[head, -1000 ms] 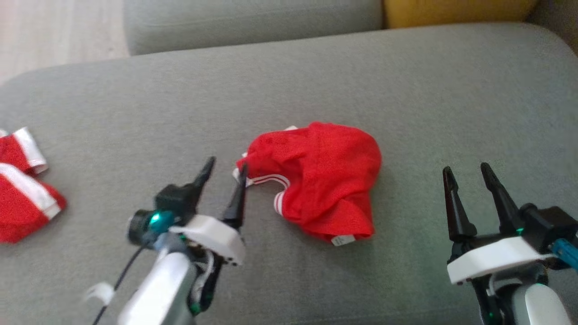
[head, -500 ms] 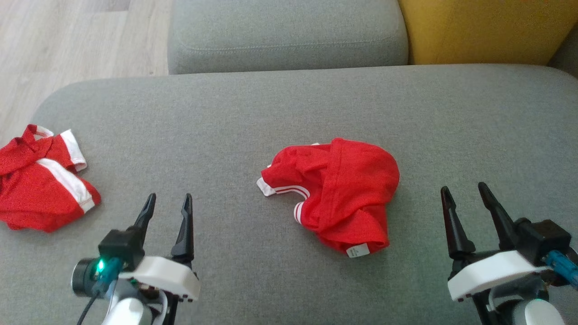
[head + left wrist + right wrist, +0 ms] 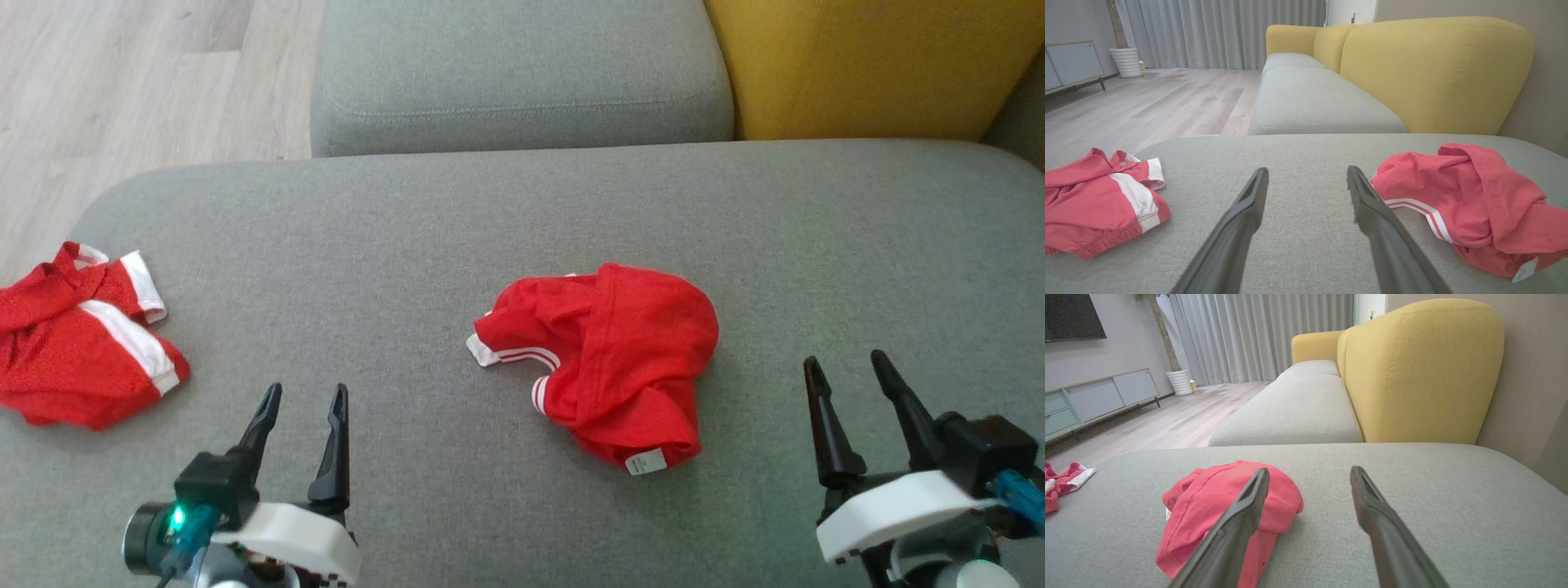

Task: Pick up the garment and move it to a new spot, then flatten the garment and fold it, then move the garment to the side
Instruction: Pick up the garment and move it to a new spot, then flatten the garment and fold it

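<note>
Since a second ago the left gripper [image 3: 307, 390] has drawn back from the left edge of the garment [image 3: 620, 359] to the near left of the seat [image 3: 367, 245]; the head camera has tilted up as well, so everything sits lower in that view. Its two fingers [image 3: 333, 445] stand well parted and hold nothing. Right gripper [image 3: 844, 359] waits at the near right, likewise parted and empty. Between the two and a little farther off lies the garment, a red heap crumpled on the grey seat, touching neither gripper, with a white-striped cuff [image 3: 522, 357] turned left and a white label [image 3: 645, 462] at its near edge. Well apart, at the seat's left edge, lies another red piece [image 3: 73, 359] with white bands. Beyond stand a grey cushion [image 3: 522, 73] and a yellow backrest [image 3: 857, 65]. The cloth looks thin, light and limp: I judge it will sag and open out when lifted, and a shallow pinch on one layer may slip. Best holds seem the striped cuff on the left and the doubled hem by the label, taken deep across the fold
</note>
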You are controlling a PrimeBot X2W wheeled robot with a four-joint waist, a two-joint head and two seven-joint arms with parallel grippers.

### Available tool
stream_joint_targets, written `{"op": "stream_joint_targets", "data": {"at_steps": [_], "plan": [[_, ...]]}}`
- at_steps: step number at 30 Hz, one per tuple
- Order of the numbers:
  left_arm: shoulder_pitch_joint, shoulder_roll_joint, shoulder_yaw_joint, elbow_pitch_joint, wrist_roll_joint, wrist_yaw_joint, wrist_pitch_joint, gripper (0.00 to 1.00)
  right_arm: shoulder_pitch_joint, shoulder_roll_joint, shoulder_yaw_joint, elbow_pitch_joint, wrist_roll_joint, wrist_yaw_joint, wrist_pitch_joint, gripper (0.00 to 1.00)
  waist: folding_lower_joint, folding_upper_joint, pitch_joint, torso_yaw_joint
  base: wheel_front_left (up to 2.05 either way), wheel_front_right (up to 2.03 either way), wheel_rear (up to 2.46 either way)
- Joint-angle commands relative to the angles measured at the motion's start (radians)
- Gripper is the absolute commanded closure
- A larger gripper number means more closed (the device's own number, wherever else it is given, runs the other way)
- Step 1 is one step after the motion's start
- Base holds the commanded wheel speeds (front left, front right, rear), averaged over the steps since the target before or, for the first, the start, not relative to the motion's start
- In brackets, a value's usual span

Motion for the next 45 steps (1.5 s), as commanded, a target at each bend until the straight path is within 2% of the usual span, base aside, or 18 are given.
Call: {"op": "stream_joint_targets", "data": {"at_steps": [1, 28, 31, 39, 45], "plan": [[-0.038, 0.024, 0.034, -0.041, 0.007, 0.009, -0.001, 0.0, -0.017, -0.006, 0.017, -0.043, 0.007, -0.001, 0.004, 0.0, 0.0, -0.0001, -0.001, 0.0, 0.0, 0.0, 0.0], [-0.038, 0.036, 0.022, -0.054, 0.005, 0.031, 0.014, 0.0, -0.016, -0.006, 0.019, -0.04, 0.012, -0.001, 0.011, 0.0, 0.0, -0.0001, 0.003, -0.003, 0.0, 0.0, 0.0], [-0.042, 0.038, 0.021, -0.051, 0.004, 0.03, 0.013, 0.0, -0.013, -0.006, 0.058, -0.035, 0.005, -0.001, 0.028, 0.0, 0.0, -0.0001, 0.005, -0.001, 0.0, 0.0, 0.0], [-0.068, 0.032, 0.011, -0.045, 0.005, 0.026, 0.012, 0.0, 0.0, -0.014, 0.285, 0.011, -0.032, -0.001, 0.121, 0.0, 0.0, -0.0001, 0.027, 0.017, 0.0, 0.0, 0.0], [-0.091, 0.022, 0.0, -0.037, 0.006, 0.019, 0.003, 0.0, -0.018, -0.025, 0.305, 0.046, -0.083, -0.001, 0.148, 0.0, 0.0, -0.0001, 0.047, 0.039, 0.0, 0.0, 0.0]]}}
